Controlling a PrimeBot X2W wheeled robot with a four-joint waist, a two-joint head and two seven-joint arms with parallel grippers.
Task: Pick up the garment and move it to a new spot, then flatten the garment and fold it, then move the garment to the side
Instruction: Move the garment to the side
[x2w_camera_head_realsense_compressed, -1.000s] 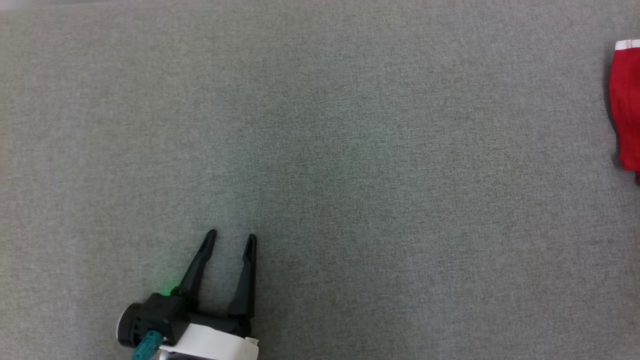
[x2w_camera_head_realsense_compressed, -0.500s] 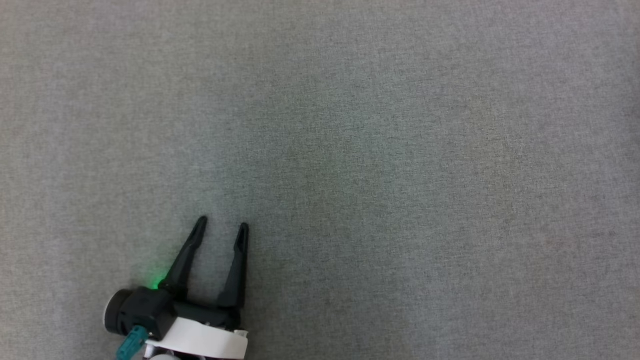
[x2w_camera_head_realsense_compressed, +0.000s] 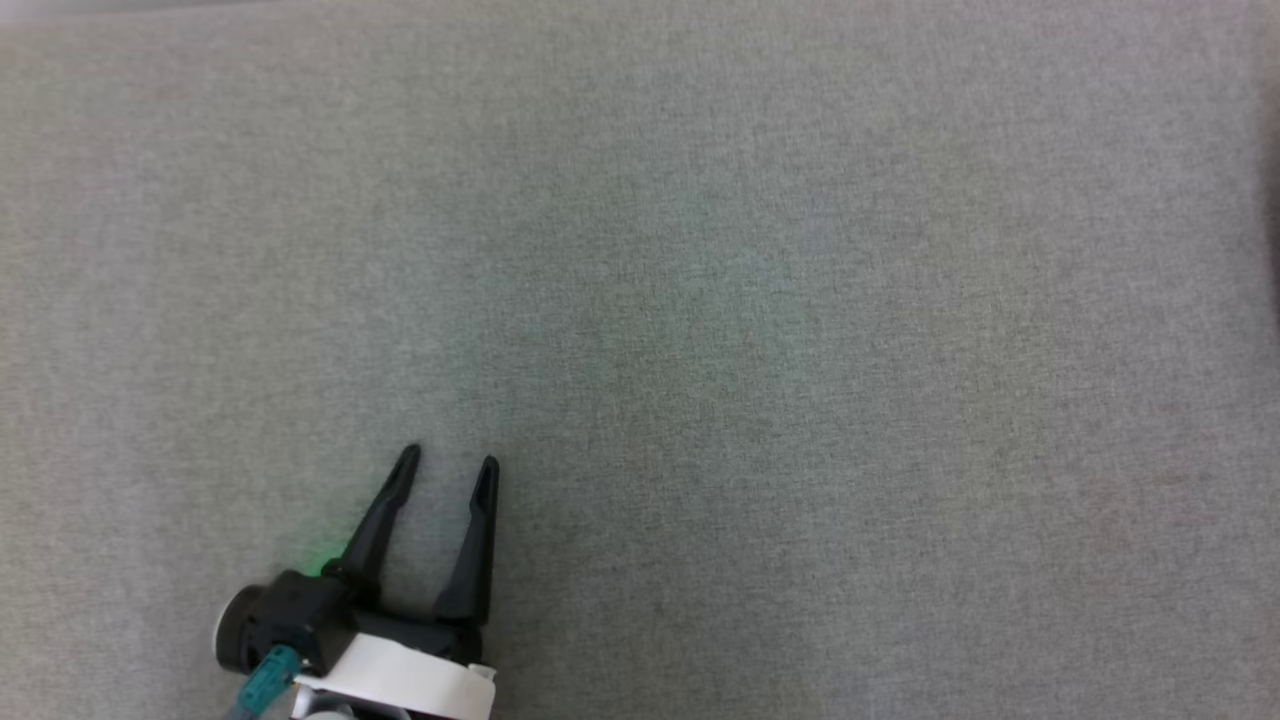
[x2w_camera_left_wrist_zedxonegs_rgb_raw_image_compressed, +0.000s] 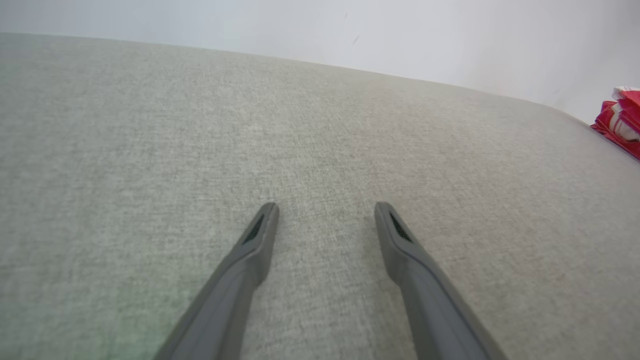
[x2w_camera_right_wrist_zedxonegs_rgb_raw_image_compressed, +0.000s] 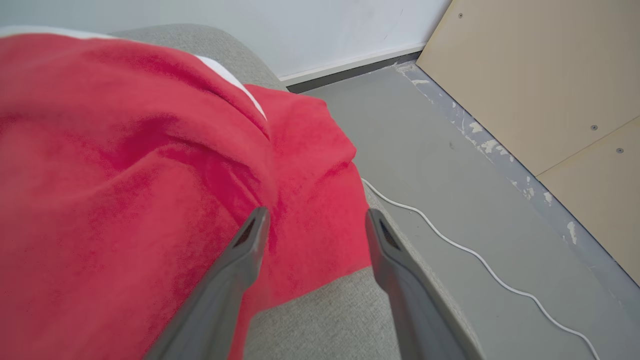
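Observation:
The garment (x2w_camera_right_wrist_zedxonegs_rgb_raw_image_compressed: 125, 165) is a red cloth with white trim, lying near the edge of the grey cushioned surface (x2w_camera_right_wrist_zedxonegs_rgb_raw_image_compressed: 325, 320). My right gripper (x2w_camera_right_wrist_zedxonegs_rgb_raw_image_compressed: 315, 217) stands open just above its near edge, with the cloth showing between the fingers but not pinched. A small piece of the garment (x2w_camera_left_wrist_zedxonegs_rgb_raw_image_compressed: 620, 120) shows at the far right of the left wrist view. My left gripper (x2w_camera_head_realsense_compressed: 448, 462) is open and empty over bare grey fabric at the lower left of the head view; the left gripper (x2w_camera_left_wrist_zedxonegs_rgb_raw_image_compressed: 325, 210) shows the same spread fingers from the wrist.
Beyond the surface's edge lies a grey floor (x2w_camera_right_wrist_zedxonegs_rgb_raw_image_compressed: 450, 165) with a white cable (x2w_camera_right_wrist_zedxonegs_rgb_raw_image_compressed: 480, 260) winding across it. A tan wooden panel (x2w_camera_right_wrist_zedxonegs_rgb_raw_image_compressed: 540, 75) stands at the right, and a white wall (x2w_camera_right_wrist_zedxonegs_rgb_raw_image_compressed: 300, 30) runs behind.
The head camera has shifted, and the red garment at the right edge has left its view. The left gripper stays open at the lower left.

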